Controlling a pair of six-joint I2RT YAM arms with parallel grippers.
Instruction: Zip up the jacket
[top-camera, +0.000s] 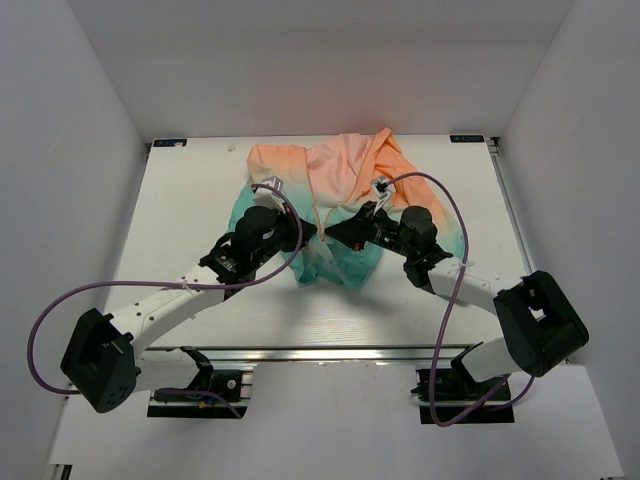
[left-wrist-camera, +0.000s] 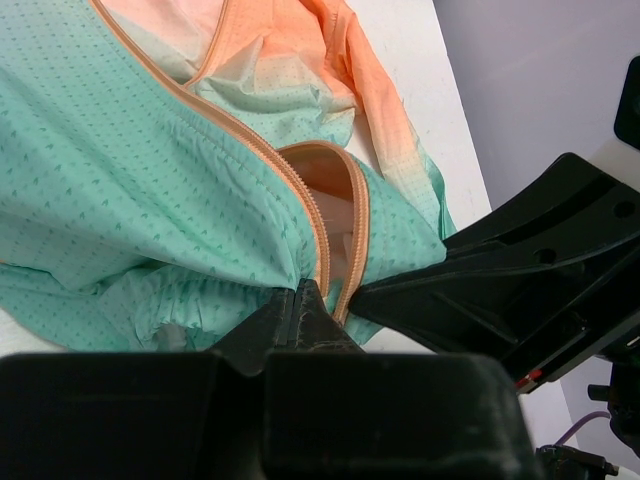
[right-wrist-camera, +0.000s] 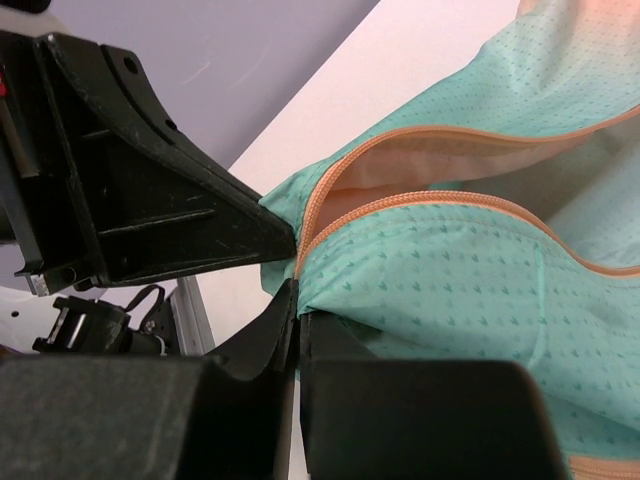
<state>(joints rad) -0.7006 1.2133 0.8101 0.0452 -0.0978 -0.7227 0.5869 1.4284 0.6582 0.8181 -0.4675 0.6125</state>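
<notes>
The jacket lies at the middle back of the table, peach-orange at the top and teal lower down. Its orange zipper runs down the front, and the two tapes part into a small open loop at the lower end. My left gripper is shut on the teal fabric beside the zipper's lower end. My right gripper is shut on the teal hem on the other side of the zipper. The two grippers sit close together, tips nearly touching. I cannot see the zipper slider.
The white table has grey walls on three sides. Purple cables loop over both arms. A metal rail runs along the near edge. The lower ends of the zipper tapes are between the grippers.
</notes>
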